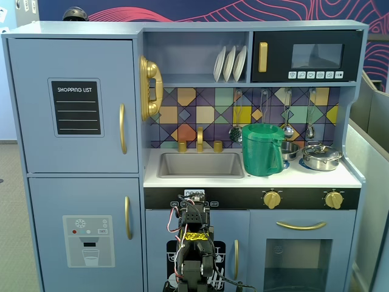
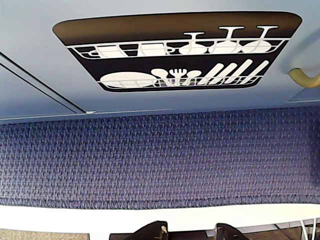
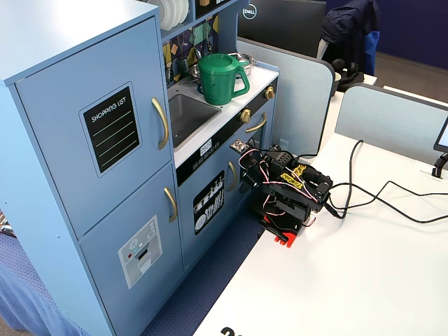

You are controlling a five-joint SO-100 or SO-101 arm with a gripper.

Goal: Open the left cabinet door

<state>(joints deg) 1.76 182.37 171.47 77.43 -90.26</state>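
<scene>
The left cabinet door (image 1: pixel 73 103) is light blue with a black "SHOPPING LIST" panel and a curved gold handle (image 1: pixel 123 128). It is shut, flush with the cabinet, and also shows in the other fixed view (image 3: pixel 105 126) with its handle (image 3: pixel 161 122). My arm (image 3: pixel 287 192) sits folded low on the white table, in front of the dishwasher-picture door (image 1: pixel 213 255) and far below and right of the handle. In the wrist view only the edges of my gripper (image 2: pixel 192 232) show at the bottom. That view faces the dishwasher picture (image 2: pixel 175 55), and the left door is out of it.
Below the left door is a blue door with a water-dispenser picture (image 1: pixel 88 240). A black microwave (image 1: pixel 307 56), a green pitcher (image 1: pixel 262 149) and a sink (image 1: pixel 200 164) sit to the right. Cables (image 3: pixel 378 199) trail across the white table. Blue carpet (image 2: pixel 160 160) lies between table and cabinet.
</scene>
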